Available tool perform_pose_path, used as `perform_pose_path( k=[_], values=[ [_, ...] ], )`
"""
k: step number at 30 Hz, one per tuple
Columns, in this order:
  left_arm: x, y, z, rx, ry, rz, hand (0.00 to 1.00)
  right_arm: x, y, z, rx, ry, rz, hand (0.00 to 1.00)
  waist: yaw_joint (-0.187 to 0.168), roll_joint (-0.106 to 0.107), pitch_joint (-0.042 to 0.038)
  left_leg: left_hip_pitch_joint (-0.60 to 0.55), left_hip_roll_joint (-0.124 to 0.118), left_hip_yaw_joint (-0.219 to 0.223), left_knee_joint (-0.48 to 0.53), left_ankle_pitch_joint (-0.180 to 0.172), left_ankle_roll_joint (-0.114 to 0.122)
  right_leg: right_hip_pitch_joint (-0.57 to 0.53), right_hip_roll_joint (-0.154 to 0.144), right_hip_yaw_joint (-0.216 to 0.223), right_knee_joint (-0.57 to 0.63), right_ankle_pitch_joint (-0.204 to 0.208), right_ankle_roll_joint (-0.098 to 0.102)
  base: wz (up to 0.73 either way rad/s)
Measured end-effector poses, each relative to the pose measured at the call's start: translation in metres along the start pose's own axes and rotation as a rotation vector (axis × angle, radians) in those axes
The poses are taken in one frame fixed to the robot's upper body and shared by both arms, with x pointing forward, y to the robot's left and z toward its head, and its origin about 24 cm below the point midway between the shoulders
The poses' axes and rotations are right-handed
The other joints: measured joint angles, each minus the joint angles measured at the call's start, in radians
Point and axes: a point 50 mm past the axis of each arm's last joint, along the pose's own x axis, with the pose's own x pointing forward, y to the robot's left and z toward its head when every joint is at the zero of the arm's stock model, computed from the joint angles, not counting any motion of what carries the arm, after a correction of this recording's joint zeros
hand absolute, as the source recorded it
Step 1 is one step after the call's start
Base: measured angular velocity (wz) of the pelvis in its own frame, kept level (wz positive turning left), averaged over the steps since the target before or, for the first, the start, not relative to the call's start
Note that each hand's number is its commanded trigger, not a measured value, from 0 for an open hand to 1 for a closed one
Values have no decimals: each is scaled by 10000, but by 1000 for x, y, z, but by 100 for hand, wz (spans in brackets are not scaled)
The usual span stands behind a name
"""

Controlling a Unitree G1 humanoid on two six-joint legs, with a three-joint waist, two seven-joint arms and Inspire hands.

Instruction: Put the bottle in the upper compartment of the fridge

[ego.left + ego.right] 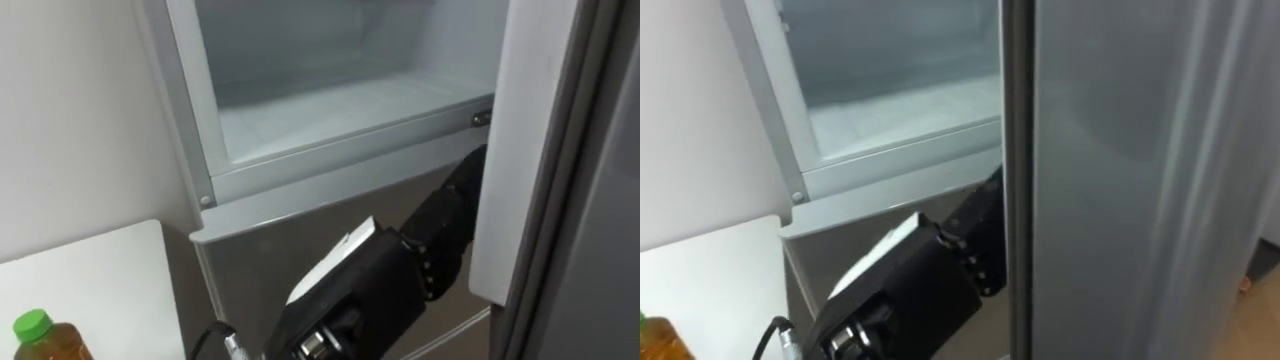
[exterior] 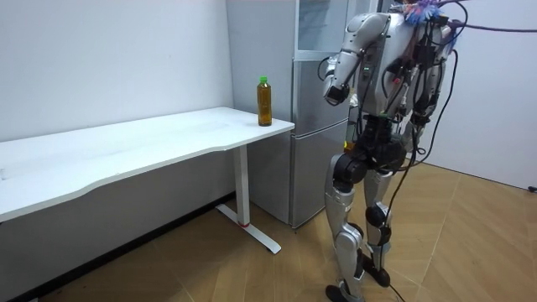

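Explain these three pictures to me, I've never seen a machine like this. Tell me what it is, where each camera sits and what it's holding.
This is a humanoid robot that stands on two legs in front of a grey fridge. The room view comes from a camera standing a few metres off. The two eye views come from a stereo camera in the robot's head, looking down at its work. They show the upper fridge compartment with its door open, and the left hand at the door's edge. The bottle, green-capped, stands on the white table beside the fridge. Nothing holds it yet.
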Motion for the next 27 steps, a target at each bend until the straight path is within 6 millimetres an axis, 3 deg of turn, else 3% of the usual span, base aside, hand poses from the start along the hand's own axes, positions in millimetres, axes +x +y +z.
perform_pose_path(
  k=[11, 15, 18, 22, 27],
  values=[
    [7, 3, -1, 65, 20, -265, 0, 1, 2, 2, 74, -29, 55, 0, -80, -5, 63, 56, 30, 369, -59, -2, -2, -195, 87, 365, -47, 112, 5, -9],
    [8, 3, -2, 28, 38, -253, 0, 1, 2, 3, 172, -73, 64, 0, -237, 31, 54, 70, 44, 537, -63, -4, -3, -225, 114, 497, -151, 155, 17, -11],
    [9, 2, -1, -16, -24, -292, 0, 1, 2, 3, 260, -92, 39, 0, -319, 137, -12, -60, 76, 585, -75, -6, -4, -367, 165, 587, -184, 277, 6, -11],
    [10, 1, -1, -41, -64, -310, 0, 0, 0, 4, 333, -133, -44, 0, -360, 252, -29, -65, 126, 788, -68, -6, -4, -447, 220, 708, -168, 306, -27, -11],
    [11, 1, -1, -78, -94, -329, 0, 0, -2, 5, 487, -179, -162, 0, -564, 324, 0, -47, 166, 849, -67, -4, -6, -471, 272, 774, -169, 327, -62, -6]
  ],
)
